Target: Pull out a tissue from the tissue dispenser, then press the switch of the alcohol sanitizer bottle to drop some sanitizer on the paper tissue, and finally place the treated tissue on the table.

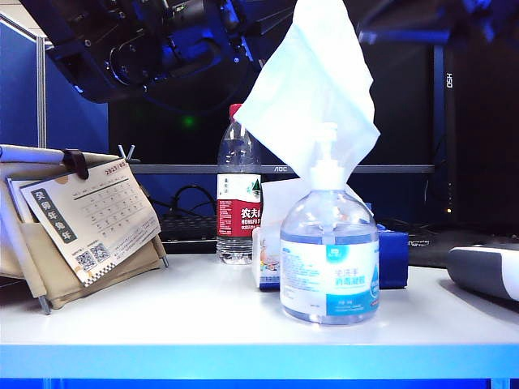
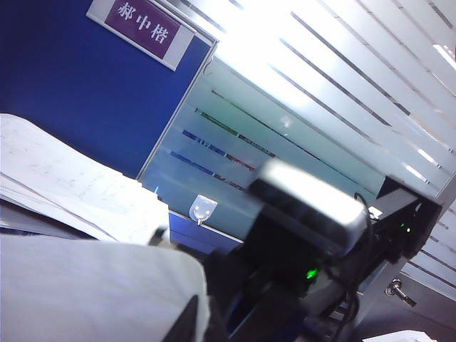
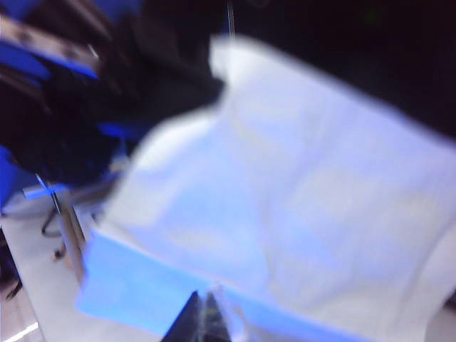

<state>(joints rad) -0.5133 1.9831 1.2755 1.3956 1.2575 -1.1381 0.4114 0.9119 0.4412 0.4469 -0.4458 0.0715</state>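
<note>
The tissue [image 1: 312,81] hangs as a wide white sheet from above the exterior view's top edge, its lower corner draped behind the switch [image 1: 327,139] of the alcohol sanitizer bottle [image 1: 329,259]. That bottle stands on the table [image 1: 162,324]. Just behind it is the blue tissue dispenser [image 1: 393,258]. My left gripper [image 2: 203,324] is shut on the tissue [image 2: 92,292], a white sliver pinched between its dark fingers. My right gripper [image 3: 206,320] is shut with nothing held, and the blurred tissue [image 3: 299,192] fills the view beyond its tips.
A red-capped water bottle [image 1: 239,194] stands behind the sanitizer. A desk calendar [image 1: 97,219] leans at the left. A white and grey object [image 1: 486,271] lies at the right edge. A dark arm [image 1: 154,40] hangs over the back left, before a monitor.
</note>
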